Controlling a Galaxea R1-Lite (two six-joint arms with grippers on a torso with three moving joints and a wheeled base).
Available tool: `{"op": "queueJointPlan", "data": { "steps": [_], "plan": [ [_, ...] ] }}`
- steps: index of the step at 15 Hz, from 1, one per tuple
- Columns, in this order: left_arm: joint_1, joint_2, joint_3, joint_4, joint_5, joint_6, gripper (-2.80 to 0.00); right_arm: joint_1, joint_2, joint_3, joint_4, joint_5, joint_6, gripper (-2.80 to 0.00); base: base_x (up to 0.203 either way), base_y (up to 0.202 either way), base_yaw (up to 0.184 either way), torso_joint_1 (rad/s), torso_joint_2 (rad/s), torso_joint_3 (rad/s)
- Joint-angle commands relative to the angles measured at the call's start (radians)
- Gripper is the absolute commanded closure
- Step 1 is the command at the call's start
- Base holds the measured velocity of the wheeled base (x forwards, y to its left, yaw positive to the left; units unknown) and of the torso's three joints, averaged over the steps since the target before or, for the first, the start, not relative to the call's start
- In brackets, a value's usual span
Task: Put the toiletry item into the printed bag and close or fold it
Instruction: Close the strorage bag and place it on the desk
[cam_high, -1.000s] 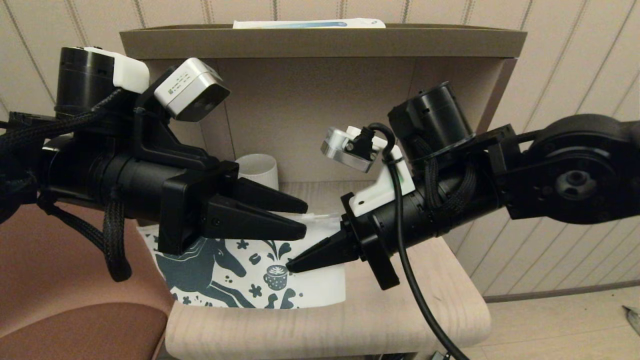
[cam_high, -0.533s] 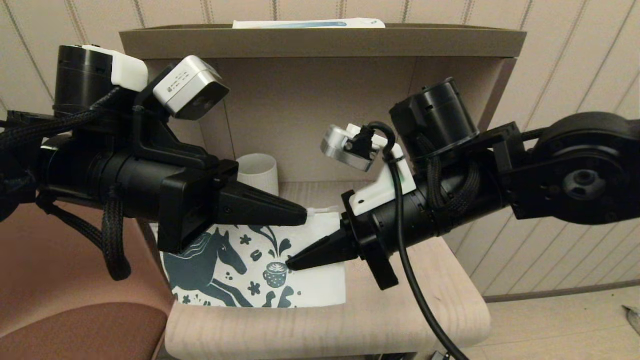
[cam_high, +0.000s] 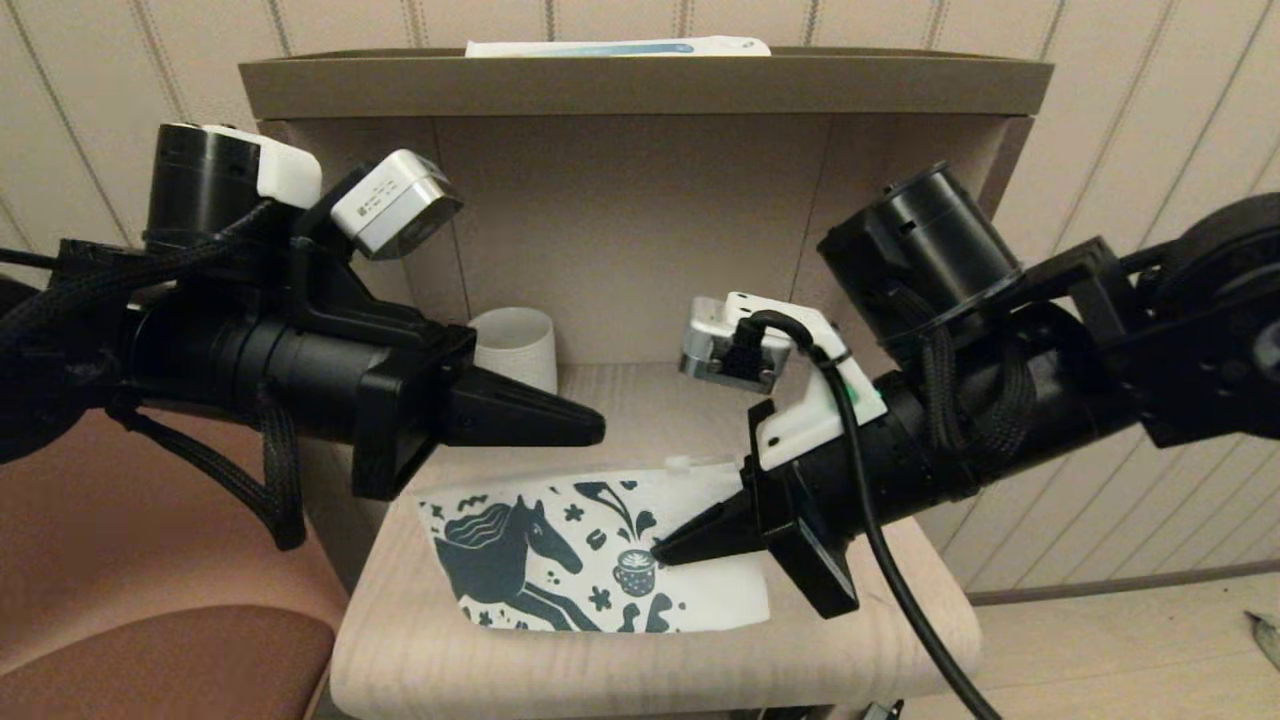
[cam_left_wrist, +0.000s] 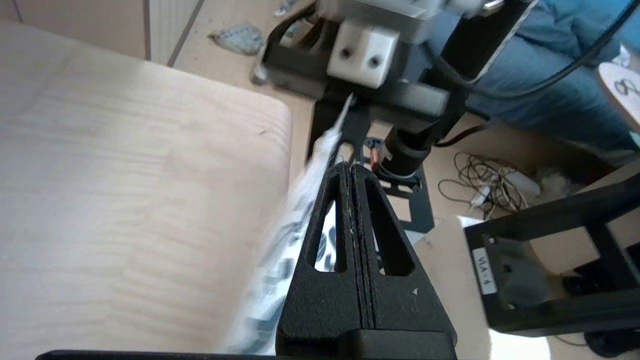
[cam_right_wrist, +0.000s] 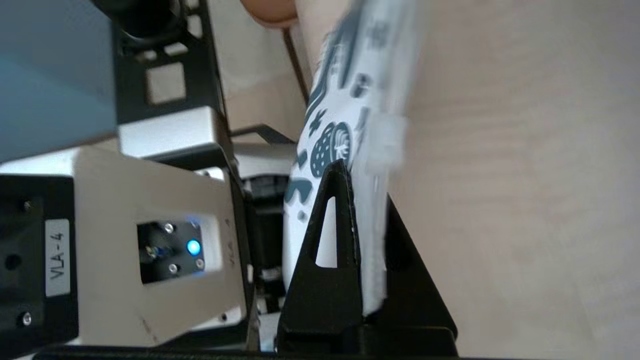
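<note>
The printed bag (cam_high: 600, 560) has slid toward the robot's right across the bench (cam_high: 900, 640) since a second ago, and now lies more tilted. The right gripper (cam_high: 665, 547) is clamped on its right side and has drawn back with it. The left gripper (cam_high: 595, 428), then apart over the bag, is now pressed together, empty, above the bag's upper edge. A mug (cam_high: 515, 345) stands behind.
</note>
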Motion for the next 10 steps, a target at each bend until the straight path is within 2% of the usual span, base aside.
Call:
{"op": "queueJointPlan", "data": {
  "steps": [1,3,5,10],
  "plan": [
    [0.002,0.028,0.003,0.0,-0.006,0.003,0.0,0.01,-0.018,-0.006,0.008,-0.015,-0.003,0.0,0.0,0.0,0.0,0.0,0.0,0.0],
    [0.002,0.042,0.001,-0.001,0.011,0.003,0.0,0.032,-0.018,-0.005,0.004,-0.067,-0.001,0.0,0.0,0.0,0.0,0.0,0.0,0.0],
    [0.0,0.055,-0.003,-0.002,0.09,0.011,0.0,0.075,-0.016,-0.007,0.001,-0.126,0.003,0.0,0.0,0.0,0.0,0.0,0.0,0.0],
    [-0.001,0.04,0.004,-0.001,0.088,0.034,0.0,0.103,-0.012,-0.056,0.076,-0.129,0.031,0.0,0.0,0.0,0.0,0.0,0.0,0.0]
  ]
}}
